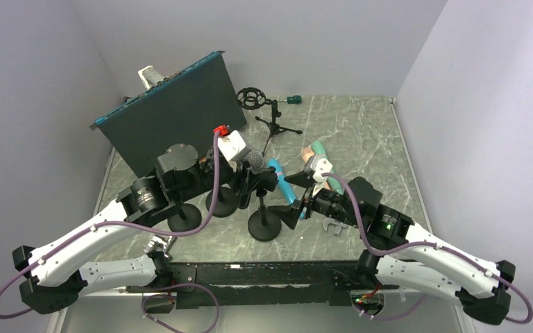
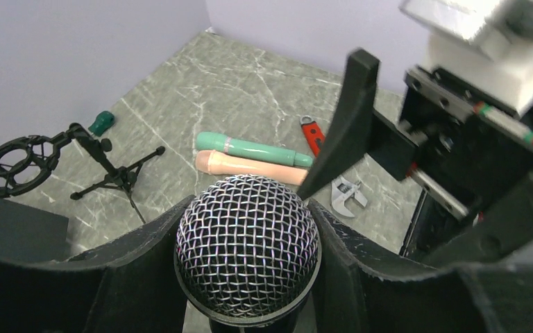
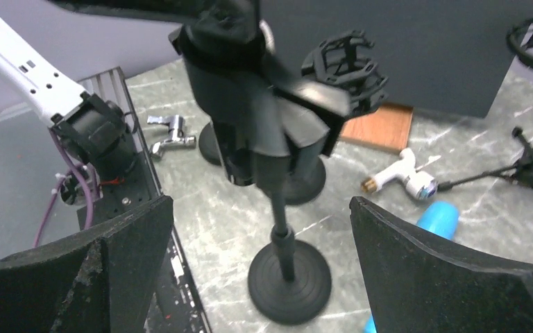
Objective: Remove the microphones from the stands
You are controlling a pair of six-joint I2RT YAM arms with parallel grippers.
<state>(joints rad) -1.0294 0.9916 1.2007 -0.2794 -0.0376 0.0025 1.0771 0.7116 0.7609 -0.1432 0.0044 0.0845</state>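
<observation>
The microphone (image 1: 252, 159) has a silver mesh head and sits at the top of a black stand (image 1: 264, 225) with a round base, mid-table. In the left wrist view its head (image 2: 247, 246) fills the gap between my left fingers. My left gripper (image 2: 247, 277) is shut on the microphone just below the head. My right gripper (image 1: 293, 199) is open and empty, just right of the stand's pole. In the right wrist view its jaws (image 3: 260, 202) stand wide on either side of the pole and base (image 3: 289, 279). The stand's clip is mostly hidden by my left gripper.
Two more round-base stands (image 1: 184, 216) stand to the left. A dark panel (image 1: 170, 118) leans at the back left. A shock mount on a tripod (image 1: 253, 98), teal (image 2: 253, 148) and peach (image 2: 246, 166) cylinders, a red-handled wrench (image 2: 312, 135) and a blue cylinder (image 3: 438, 216) lie nearby.
</observation>
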